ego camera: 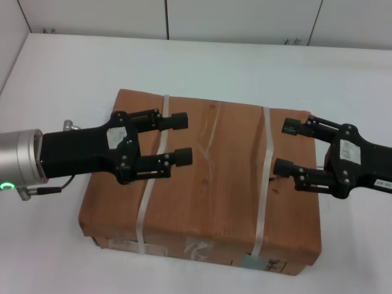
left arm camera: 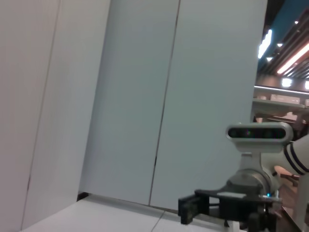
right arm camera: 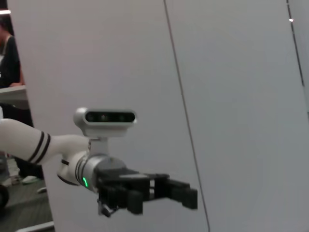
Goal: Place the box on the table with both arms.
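Observation:
The brown cardboard box (ego camera: 208,177) lies flat on the white table (ego camera: 73,73), bound by two pale straps (ego camera: 264,177), with tape and labels on its near side edge (ego camera: 263,263). My left gripper (ego camera: 182,138) reaches in from the left over the box top near the left strap, open and holding nothing. My right gripper (ego camera: 285,147) reaches in from the right over the box's right side near the right strap, open and empty. The two grippers point at each other. The left gripper also shows in the right wrist view (right arm camera: 186,193), and the right gripper in the left wrist view (left arm camera: 193,210).
White wall panels (ego camera: 245,18) stand behind the table's far edge. Bare tabletop lies around the box on all sides, widest at the back and left. The other arm's wrist camera (right arm camera: 105,118) shows in each wrist view.

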